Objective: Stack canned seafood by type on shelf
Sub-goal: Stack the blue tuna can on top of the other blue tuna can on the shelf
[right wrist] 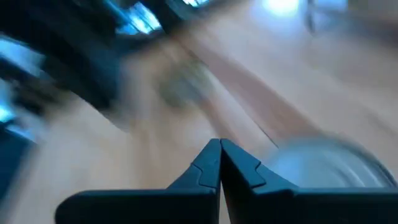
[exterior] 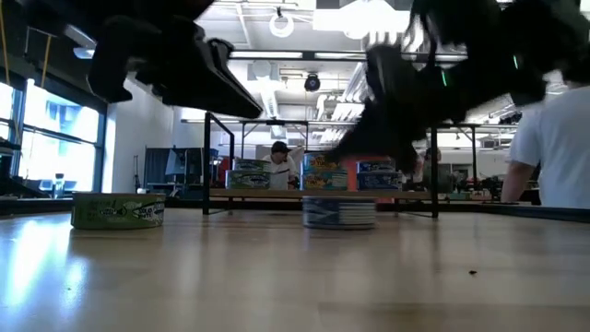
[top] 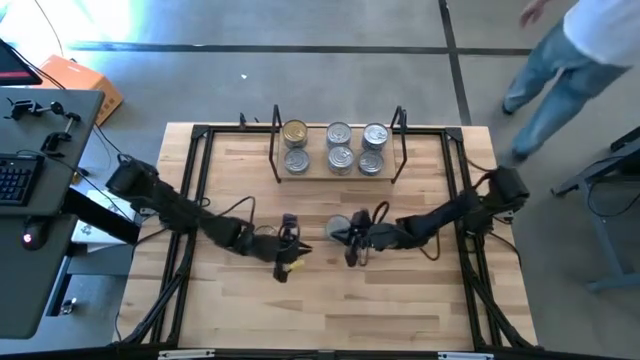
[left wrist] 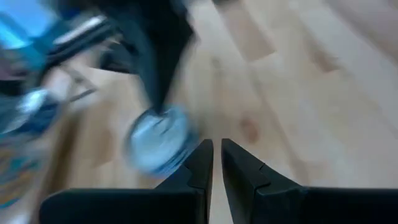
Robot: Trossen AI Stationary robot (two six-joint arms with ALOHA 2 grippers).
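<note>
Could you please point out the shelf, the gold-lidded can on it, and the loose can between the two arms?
shelf (top: 315,176): high view, bare front edge of its wooden board.
gold-lidded can (top: 294,132): high view, middle of its lid.
loose can (top: 338,226): high view, visible part of its silver lid.

Bright daylight floods in at the top left of the high view, washing out the floor there. In the low view, ceiling lamps glare white and both arms hang as black silhouettes. Both wrist views smear heavily; the tabletop streaks, nothing sharp.
</note>
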